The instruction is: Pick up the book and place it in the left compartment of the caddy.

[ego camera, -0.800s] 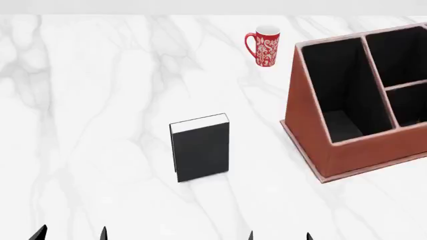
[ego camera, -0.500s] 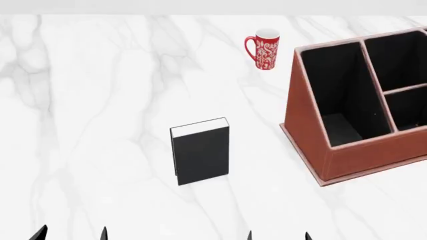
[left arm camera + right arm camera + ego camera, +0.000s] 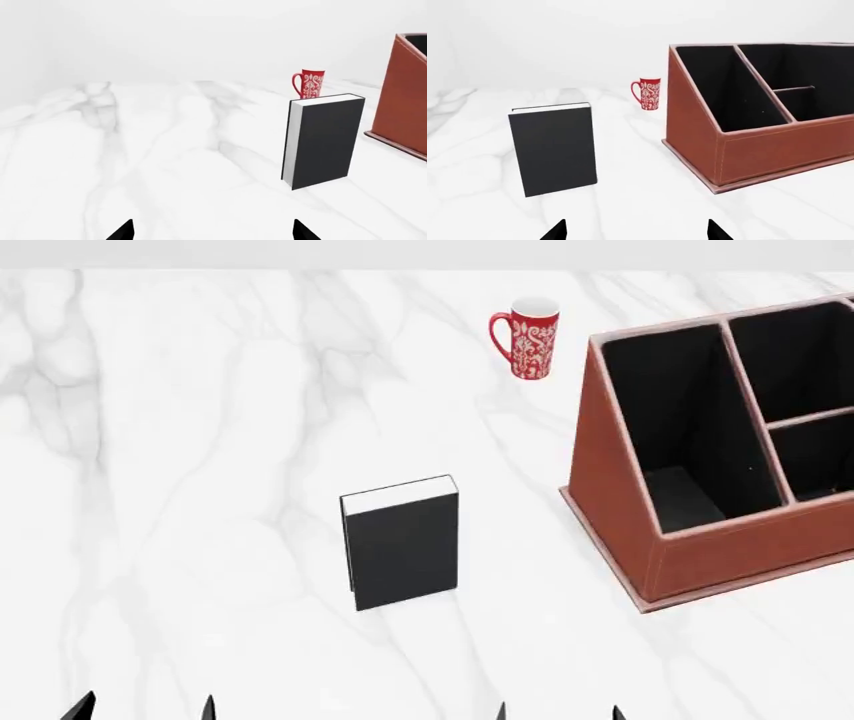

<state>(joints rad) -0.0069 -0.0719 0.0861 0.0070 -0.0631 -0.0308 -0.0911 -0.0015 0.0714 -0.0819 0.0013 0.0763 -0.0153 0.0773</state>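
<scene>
Black and upright, the book (image 3: 399, 542) stands untouched on the bench (image 3: 200, 490), at nine o'clock from the caddy (image 3: 627, 530). Both the left tool (image 3: 144, 708) and right tool (image 3: 558, 711) gape empty, so the whole pick and placement into the left compartment (image 3: 674, 430) remains.

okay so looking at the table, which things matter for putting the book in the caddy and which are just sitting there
Needed for the job:
- book, standing upright on the table
- caddy
- left compartment, the long one, nothing in it

Just lying about:
- red patterned mug, behind the book and beside the caddy, touching neither
</scene>
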